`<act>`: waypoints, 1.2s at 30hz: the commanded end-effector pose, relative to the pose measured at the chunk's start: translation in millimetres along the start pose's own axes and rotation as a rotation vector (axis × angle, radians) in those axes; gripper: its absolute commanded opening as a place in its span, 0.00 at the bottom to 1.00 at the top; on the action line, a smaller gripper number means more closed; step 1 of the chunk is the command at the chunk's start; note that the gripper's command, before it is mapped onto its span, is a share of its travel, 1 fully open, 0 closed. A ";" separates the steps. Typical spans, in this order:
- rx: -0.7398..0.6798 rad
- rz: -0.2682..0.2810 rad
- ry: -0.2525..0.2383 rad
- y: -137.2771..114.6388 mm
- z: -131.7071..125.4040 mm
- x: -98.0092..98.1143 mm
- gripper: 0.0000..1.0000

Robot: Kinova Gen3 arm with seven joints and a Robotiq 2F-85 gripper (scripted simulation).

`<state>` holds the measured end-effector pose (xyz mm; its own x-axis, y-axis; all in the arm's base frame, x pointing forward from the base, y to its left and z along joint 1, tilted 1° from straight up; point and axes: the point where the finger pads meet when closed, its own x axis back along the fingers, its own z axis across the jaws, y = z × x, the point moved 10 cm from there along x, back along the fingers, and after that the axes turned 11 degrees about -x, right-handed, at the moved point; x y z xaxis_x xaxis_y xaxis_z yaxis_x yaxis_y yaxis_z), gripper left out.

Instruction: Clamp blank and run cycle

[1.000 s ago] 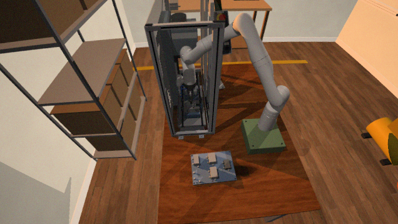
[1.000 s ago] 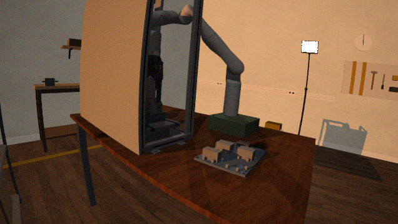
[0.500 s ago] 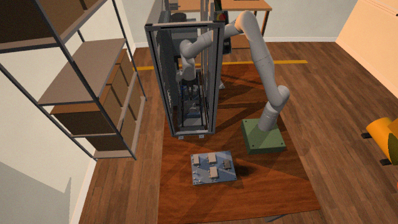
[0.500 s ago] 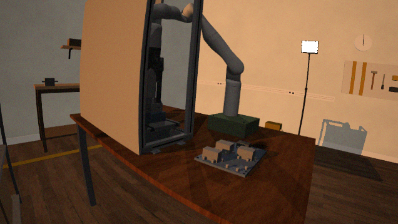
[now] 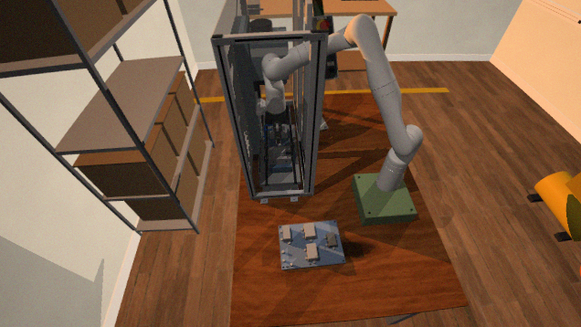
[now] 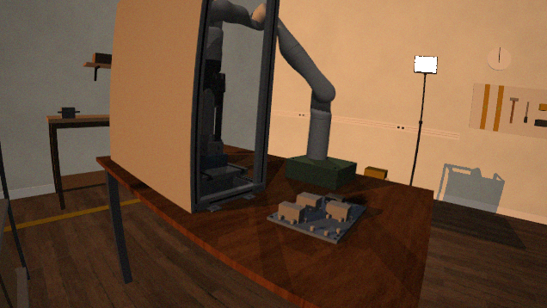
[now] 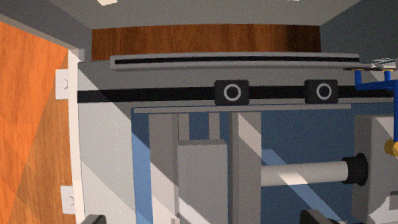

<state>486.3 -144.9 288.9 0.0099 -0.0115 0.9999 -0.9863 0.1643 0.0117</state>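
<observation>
Jaws stand fully apart, gripping nothing, inside the guard (image 5: pixel 315 114) in the top view; three blanks and the dark setting master (image 5: pixel 331 239) rest on the plate (image 5: pixel 292 262) at 6 o'clock. Exterior view: the plate lies on the worktop (image 6: pixel 387 258). Wrist view: a blank (image 7: pixel 202 180) lies in the vise; no writing is legible.

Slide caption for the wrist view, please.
Open end effector above a blank lying between the vise jaws, jaw drive rod alongside.

Grey blank (image 7: pixel 202 182) in vise — flat, between jaws; jaw drive rod (image 7: pixel 302 173) alongside.
</observation>
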 end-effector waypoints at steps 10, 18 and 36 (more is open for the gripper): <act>0.000 0.002 0.001 -0.2 0.0 8.8 1.00; 0.000 0.002 0.001 48.2 12.4 8.8 1.00; 0.000 0.001 0.001 96.6 24.8 8.7 1.00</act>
<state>405.6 -151.8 296.4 0.0183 -0.0102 0.9998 -0.9860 0.1657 0.0198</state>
